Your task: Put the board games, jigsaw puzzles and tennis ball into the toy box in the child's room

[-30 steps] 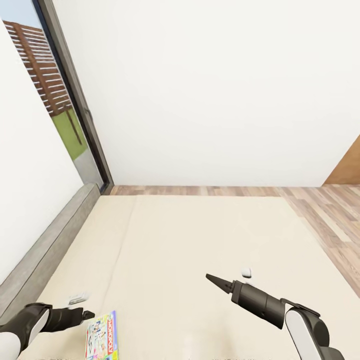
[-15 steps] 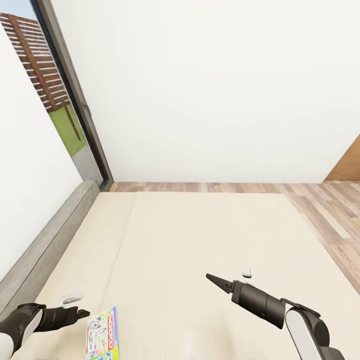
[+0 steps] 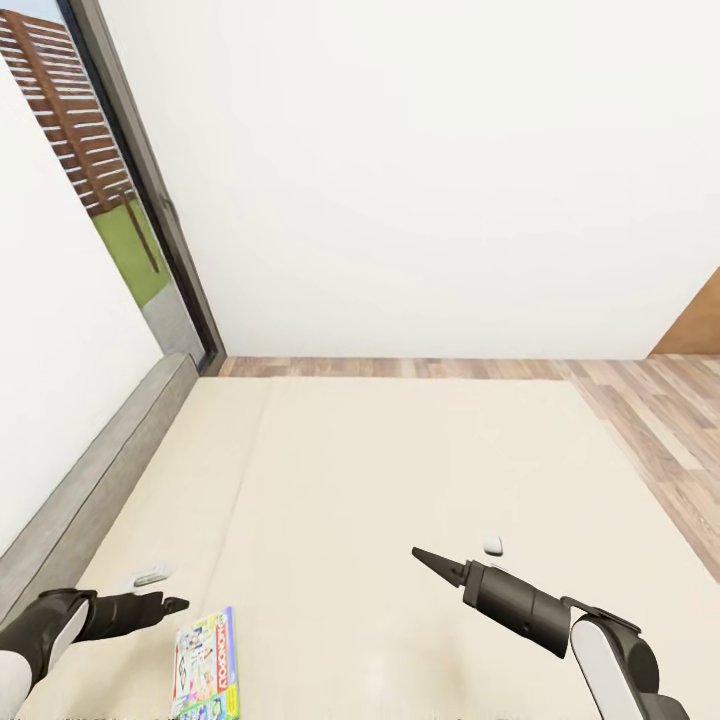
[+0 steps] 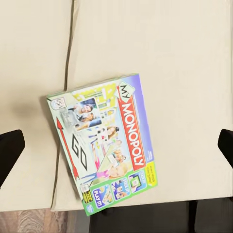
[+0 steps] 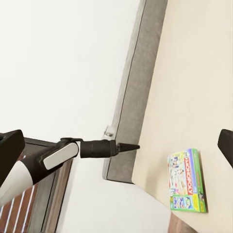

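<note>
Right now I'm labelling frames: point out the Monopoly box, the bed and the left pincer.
Monopoly box [image 4: 104, 145], left wrist view, lid centre.
Bed [image 3: 400, 470], head view, bare mattress.
Left pincer [image 3: 178, 604], head view, fingertips.

A Monopoly box [image 3: 205, 665] lies flat on the cream bed [image 3: 400, 470], near its seam.
</note>
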Robot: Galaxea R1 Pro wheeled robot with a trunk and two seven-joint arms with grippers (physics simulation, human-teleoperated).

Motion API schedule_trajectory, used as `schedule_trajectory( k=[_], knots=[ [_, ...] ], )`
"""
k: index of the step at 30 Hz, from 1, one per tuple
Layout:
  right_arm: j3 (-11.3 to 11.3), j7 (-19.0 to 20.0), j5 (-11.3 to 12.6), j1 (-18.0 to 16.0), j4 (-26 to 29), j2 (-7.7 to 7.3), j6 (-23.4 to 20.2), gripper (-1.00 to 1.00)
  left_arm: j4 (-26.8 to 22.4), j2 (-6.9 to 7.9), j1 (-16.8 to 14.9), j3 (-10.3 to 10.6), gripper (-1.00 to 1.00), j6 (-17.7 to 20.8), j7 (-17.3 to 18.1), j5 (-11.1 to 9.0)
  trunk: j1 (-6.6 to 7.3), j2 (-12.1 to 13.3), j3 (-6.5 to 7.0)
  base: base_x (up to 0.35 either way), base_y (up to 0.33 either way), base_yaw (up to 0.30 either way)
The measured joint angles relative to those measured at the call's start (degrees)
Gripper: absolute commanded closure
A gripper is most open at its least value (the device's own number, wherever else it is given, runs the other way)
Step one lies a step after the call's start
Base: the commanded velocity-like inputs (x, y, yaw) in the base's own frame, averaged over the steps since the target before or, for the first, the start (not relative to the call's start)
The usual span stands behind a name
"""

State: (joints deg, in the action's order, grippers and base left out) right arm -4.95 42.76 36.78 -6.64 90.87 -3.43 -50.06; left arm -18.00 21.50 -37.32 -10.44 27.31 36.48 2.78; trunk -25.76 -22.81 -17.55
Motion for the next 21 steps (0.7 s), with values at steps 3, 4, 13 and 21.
schedule_trajectory(
  k=[3,4,13,21],
  knots=[
    [0.0,0.0,-0.1,0.0,0.0,0.00,0.0,-1.00,-0.1,0.07,0.0,0.0,-1.00,-0.2,0.3,0.0,0.00,0.0,-0.28,0.000,0.000,0.000],
    [0.0,0.0,-0.1,0.0,0.0,0.00,0.0,-1.00,-0.2,0.07,-0.1,0.0,-1.00,-0.2,0.4,0.0,0.00,0.0,-0.38,0.000,0.000,0.000],
    [0.0,0.0,-0.1,0.0,0.0,0.00,0.0,-1.00,-0.2,-0.10,-0.1,0.0,-1.00,-0.5,0.5,0.1,0.00,0.0,-1.23,0.000,0.000,0.000],
    [0.0,0.0,0.0,0.0,0.0,0.00,0.0,-1.00,-0.2,-0.18,-0.1,0.0,-1.00,-0.5,0.5,0.2,0.00,0.0,-1.98,0.000,0.000,0.000]
  ],
)
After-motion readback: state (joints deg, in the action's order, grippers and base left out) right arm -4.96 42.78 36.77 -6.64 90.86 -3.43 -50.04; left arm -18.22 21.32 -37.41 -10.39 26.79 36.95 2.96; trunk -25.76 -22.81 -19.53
